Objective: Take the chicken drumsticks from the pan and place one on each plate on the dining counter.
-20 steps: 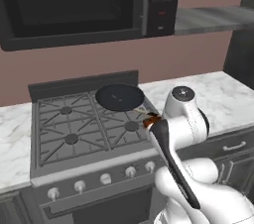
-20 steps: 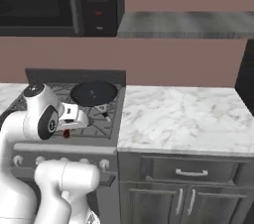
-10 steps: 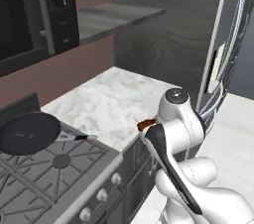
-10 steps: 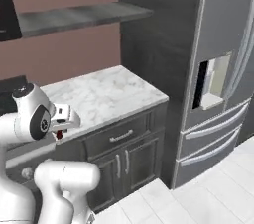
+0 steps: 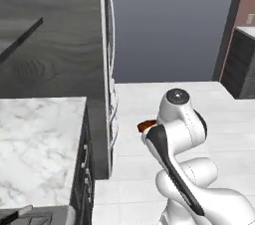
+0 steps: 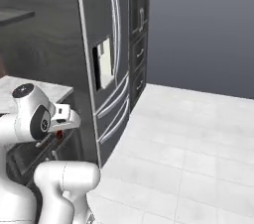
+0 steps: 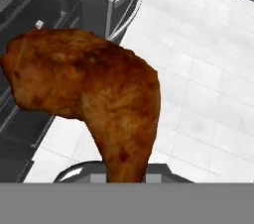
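- Carrying one reddish-brown roasted chicken drumstick (image 7: 94, 99) is the step in hand; the claw (image 7: 124, 171) is closed tight on the thin bone end, and the plump end stands up in front of the hand camera
- From the left base view the drumstick (image 5: 146, 126) shows as a small brown piece just beside the white arm's elbow, held above the pale tiled floor (image 5: 209, 104); from the right base view I can see only a little dark red under the white hand (image 6: 64, 115)
- Near the robot there is a tall dark steel fridge with long curved handles (image 6: 106, 69), and at the left a white grey-veined marble table on dark cabinets (image 5: 35, 144); I judge this is the worktop by the stove, not the dining table
- No plate is to see here, so the base must drive on; the arm should stay tucked and the hand level; a quick turn could swing the heavy end and loosen the bone
- Before lowering, the claw must come over the middle of a plate; open only when the meat is just above it
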Tool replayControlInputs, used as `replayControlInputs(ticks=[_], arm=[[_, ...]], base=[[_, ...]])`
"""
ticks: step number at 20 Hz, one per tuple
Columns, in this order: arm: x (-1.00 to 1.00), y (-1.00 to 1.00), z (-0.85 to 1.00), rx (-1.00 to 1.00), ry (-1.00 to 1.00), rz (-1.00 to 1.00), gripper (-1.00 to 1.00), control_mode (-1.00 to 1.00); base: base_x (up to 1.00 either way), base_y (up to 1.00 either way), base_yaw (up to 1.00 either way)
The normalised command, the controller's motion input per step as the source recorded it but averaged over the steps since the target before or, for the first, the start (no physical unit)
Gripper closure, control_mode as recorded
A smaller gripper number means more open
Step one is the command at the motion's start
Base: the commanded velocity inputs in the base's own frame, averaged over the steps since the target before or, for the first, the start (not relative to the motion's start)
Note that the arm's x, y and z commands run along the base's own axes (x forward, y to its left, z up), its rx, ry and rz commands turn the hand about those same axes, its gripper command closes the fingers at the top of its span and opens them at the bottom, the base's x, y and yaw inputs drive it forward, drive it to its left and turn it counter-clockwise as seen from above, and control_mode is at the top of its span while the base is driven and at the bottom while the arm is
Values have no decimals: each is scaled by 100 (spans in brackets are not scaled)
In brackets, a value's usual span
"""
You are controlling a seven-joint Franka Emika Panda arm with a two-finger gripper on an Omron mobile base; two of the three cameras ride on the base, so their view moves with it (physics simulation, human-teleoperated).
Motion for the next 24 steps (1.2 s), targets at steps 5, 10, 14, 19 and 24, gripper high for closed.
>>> replayControlInputs(ticks=[5,10,14,19,24], arm=[[0,0,0,0,0,0,100,100],[0,0,0,0,0,0,100,100],[0,0,0,0,0,0,100,100],[0,0,0,0,0,0,100,100],[0,0,0,0,0,0,100,100]], base=[[0,5,-100],[0,5,-100],[41,38,-88],[75,76,-38],[82,93,-12]])
